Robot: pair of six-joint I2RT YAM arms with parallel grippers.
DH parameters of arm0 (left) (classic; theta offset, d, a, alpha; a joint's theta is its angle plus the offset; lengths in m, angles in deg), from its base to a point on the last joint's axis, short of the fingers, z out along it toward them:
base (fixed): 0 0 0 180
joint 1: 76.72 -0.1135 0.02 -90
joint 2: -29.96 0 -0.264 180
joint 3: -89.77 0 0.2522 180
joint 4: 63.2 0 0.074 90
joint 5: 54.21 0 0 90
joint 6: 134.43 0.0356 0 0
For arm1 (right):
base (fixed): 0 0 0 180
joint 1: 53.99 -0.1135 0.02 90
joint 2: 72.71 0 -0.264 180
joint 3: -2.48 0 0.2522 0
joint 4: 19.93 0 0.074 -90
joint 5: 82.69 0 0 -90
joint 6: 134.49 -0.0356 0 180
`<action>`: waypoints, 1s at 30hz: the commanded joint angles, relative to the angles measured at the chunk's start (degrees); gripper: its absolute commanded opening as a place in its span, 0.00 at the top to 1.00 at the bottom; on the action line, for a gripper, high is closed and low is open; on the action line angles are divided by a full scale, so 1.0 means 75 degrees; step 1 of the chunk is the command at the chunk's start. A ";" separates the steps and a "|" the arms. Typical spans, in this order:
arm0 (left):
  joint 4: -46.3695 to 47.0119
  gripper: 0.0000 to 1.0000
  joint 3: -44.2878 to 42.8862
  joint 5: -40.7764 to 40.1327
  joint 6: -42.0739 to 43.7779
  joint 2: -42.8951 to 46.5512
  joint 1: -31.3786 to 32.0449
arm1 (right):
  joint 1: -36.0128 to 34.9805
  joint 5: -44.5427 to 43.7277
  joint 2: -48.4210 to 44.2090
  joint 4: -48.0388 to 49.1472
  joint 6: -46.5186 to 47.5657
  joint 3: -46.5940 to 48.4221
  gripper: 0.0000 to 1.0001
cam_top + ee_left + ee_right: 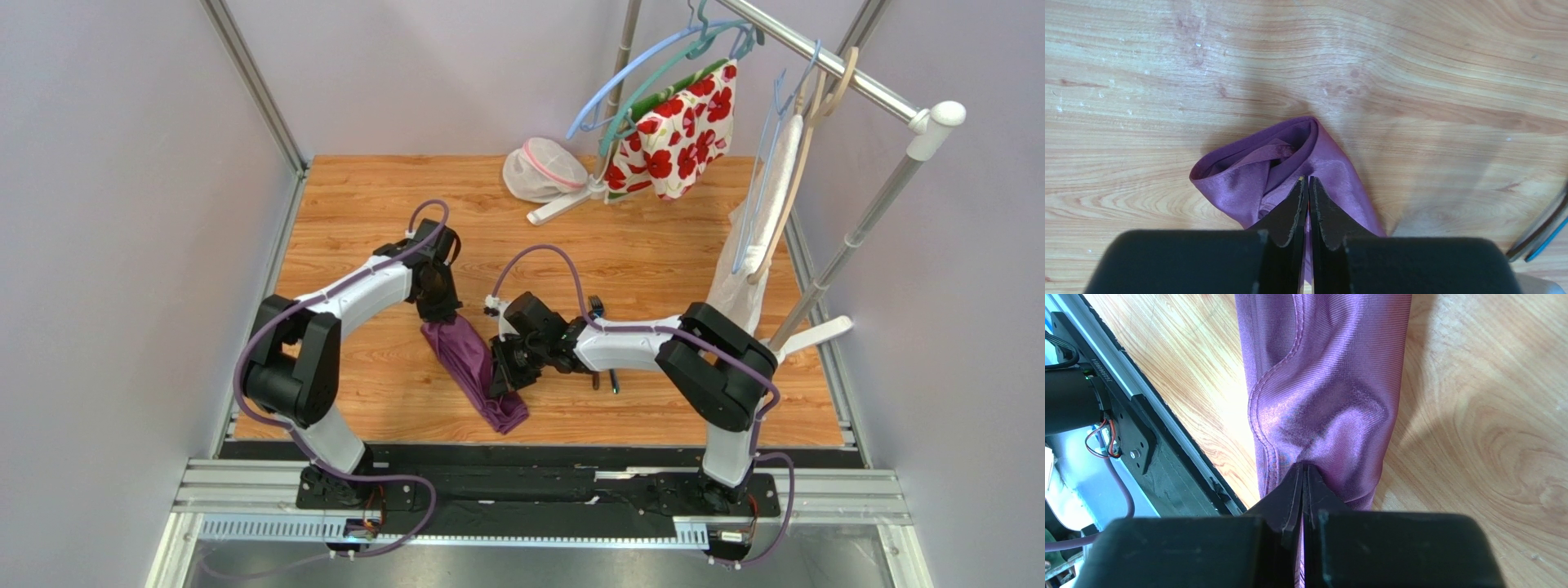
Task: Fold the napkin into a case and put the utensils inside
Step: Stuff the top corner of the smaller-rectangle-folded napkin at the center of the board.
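Two grippers share one napkin (464,358). The left gripper (1307,181) is clenched on the far end, with a sliver of purple showing between its pressed fingers. The right gripper (1303,469) is pinched tight on the near end, where the fabric puckers just ahead of its tips. Gripping opposite ends probably lets the arms keep the cloth stretched as one long band between them and move it together without the layers sliding apart. The napkin lies doubled lengthwise on the table (1413,73), its stitched hem curling along the left of the right gripper. Ahead of the left gripper's tips the layers gape like a loose mouth, so the fold looks only partly formed and not yet a tidy case. The utensils are partly in view under the right arm. Thin dark lines at the frame edge, to the right of the left gripper, are part of them.
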 commanded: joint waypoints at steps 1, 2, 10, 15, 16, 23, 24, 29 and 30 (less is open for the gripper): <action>-0.0164 0.92 0.0042 -0.0286 0.0098 -0.0214 0.0023 | -0.0031 -0.0508 0.0346 -0.0421 0.0130 -0.0403 1.00; -0.0234 0.92 0.0054 -0.0357 0.0109 -0.0250 0.0011 | -0.0008 -0.0508 0.0346 -0.0421 0.0106 -0.0461 1.00; -0.0422 0.94 0.0054 -0.0942 0.0227 -0.0672 -0.0070 | 0.0098 -0.0789 0.0252 -0.0432 -0.0186 -0.1035 1.00; -0.0480 0.94 0.0031 -0.1013 0.0355 -0.0730 -0.0200 | 0.0238 -0.1197 0.0007 -0.0619 -0.0386 -0.1446 1.00; -0.0492 0.94 0.0019 -0.1048 0.0379 -0.0730 -0.0211 | 0.0250 -0.1304 -0.0029 -0.0666 -0.0386 -0.1527 1.00; -0.0609 0.94 0.0089 -0.1353 0.0648 -0.0286 -0.0211 | 0.0450 -0.1539 -0.0088 -0.0796 -0.0281 -0.1657 1.00; -0.0667 0.94 0.0066 -0.1237 0.0695 -0.0076 -0.0211 | 0.0450 -0.1586 -0.0099 -0.0854 -0.0257 -0.1646 1.00; -0.0410 0.92 -0.0016 0.0636 0.0813 0.0745 -0.0165 | 0.0450 -0.1621 -0.0298 -0.0901 0.0011 -0.1611 1.00; -0.0410 0.91 -0.0028 0.0998 0.0743 0.0943 -0.0130 | 0.0438 -0.1621 -0.0310 -0.0971 0.0082 -0.1552 1.00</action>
